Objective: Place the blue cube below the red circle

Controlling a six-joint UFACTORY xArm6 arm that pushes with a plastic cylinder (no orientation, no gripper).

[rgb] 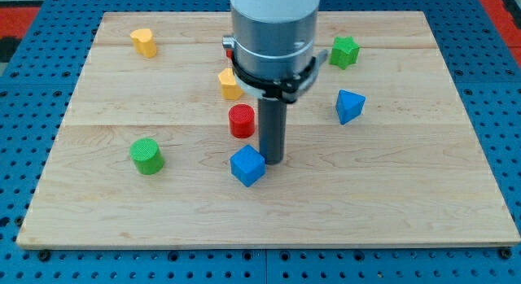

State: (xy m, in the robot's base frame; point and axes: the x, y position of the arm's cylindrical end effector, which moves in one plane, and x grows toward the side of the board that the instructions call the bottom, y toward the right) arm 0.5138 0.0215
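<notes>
The blue cube [247, 166] lies near the board's middle, just below and slightly right of the red circle [242, 120], a short red cylinder. My tip [273, 160] rests on the board right against the blue cube's right upper side and to the lower right of the red circle. The arm's grey body [273, 32] hangs over the board's top middle and hides what lies behind it.
A yellow block [229, 84] sits just above the red circle, another yellow block [144, 41] at top left. A green cylinder [146, 155] lies left, a green star-like block [344, 52] top right, a blue block [349, 106] right. A red piece [229, 49] peeks from behind the arm.
</notes>
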